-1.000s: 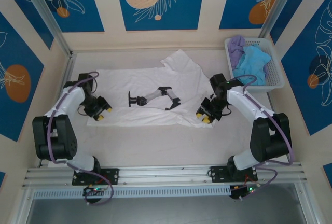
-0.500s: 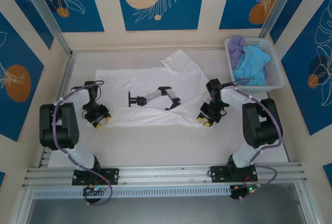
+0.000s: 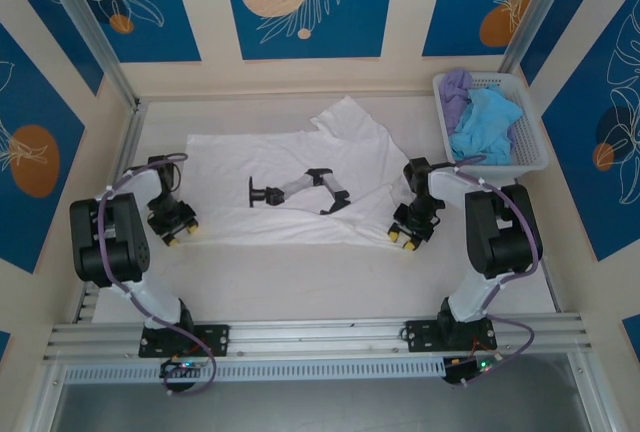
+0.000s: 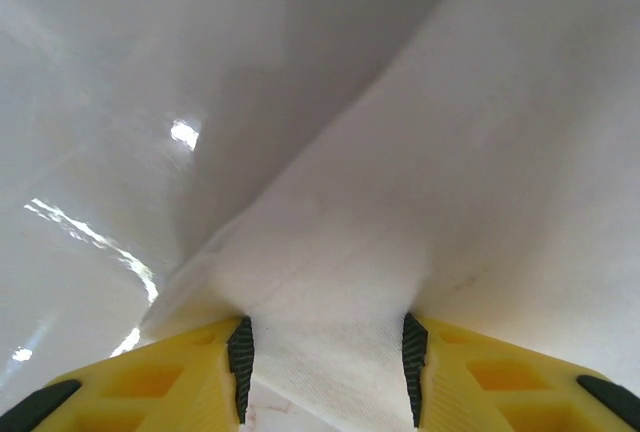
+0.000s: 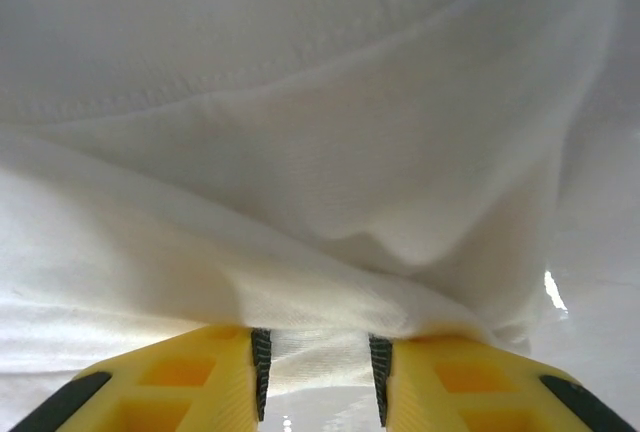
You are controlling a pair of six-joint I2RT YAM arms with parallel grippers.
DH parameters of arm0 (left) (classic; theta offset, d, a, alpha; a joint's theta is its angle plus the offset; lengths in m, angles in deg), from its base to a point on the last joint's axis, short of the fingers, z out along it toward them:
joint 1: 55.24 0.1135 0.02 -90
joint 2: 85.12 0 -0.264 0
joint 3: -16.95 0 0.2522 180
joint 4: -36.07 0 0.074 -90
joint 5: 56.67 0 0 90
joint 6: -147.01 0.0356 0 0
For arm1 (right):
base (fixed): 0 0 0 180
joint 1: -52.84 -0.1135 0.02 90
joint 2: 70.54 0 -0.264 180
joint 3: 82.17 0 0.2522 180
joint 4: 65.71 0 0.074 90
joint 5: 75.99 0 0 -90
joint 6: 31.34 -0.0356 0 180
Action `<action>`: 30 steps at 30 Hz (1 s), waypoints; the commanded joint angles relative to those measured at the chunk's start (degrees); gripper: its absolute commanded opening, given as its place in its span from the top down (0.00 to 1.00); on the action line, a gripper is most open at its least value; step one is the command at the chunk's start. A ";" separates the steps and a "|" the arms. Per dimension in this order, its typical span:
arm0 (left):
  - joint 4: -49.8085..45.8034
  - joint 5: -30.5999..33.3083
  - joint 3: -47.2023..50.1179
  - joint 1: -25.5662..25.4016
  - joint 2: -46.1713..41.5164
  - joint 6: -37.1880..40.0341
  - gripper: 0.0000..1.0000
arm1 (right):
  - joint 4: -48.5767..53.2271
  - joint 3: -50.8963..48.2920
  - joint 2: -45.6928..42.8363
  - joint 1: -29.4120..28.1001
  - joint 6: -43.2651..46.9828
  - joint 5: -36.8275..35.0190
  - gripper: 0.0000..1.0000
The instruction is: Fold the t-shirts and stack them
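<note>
Mid-frame the white shirt (image 3: 290,167) lies spread. The left gripper (image 3: 171,231) and right gripper (image 3: 407,240) are each part open at a lower corner.

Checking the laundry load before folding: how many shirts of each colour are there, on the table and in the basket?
White cloth t-shirt, spread on the table: 1
Light blue cloth shirt, in the white plastic lattice basket: 1
Lavender cloth shirt, same basket: 1
Total: 3
</note>
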 commanded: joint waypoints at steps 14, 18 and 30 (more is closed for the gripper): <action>-2.78 3.03 -2.08 2.29 -1.13 2.02 0.54 | 0.84 -6.40 -8.78 1.17 4.55 -5.21 0.51; -4.56 0.84 -4.35 2.10 -4.05 1.02 0.48 | 2.20 -3.91 -12.07 1.17 4.69 -4.13 0.46; -0.79 -3.29 -15.34 -25.25 -12.92 2.51 0.23 | 4.01 1.22 -23.54 1.22 -1.00 -0.19 0.44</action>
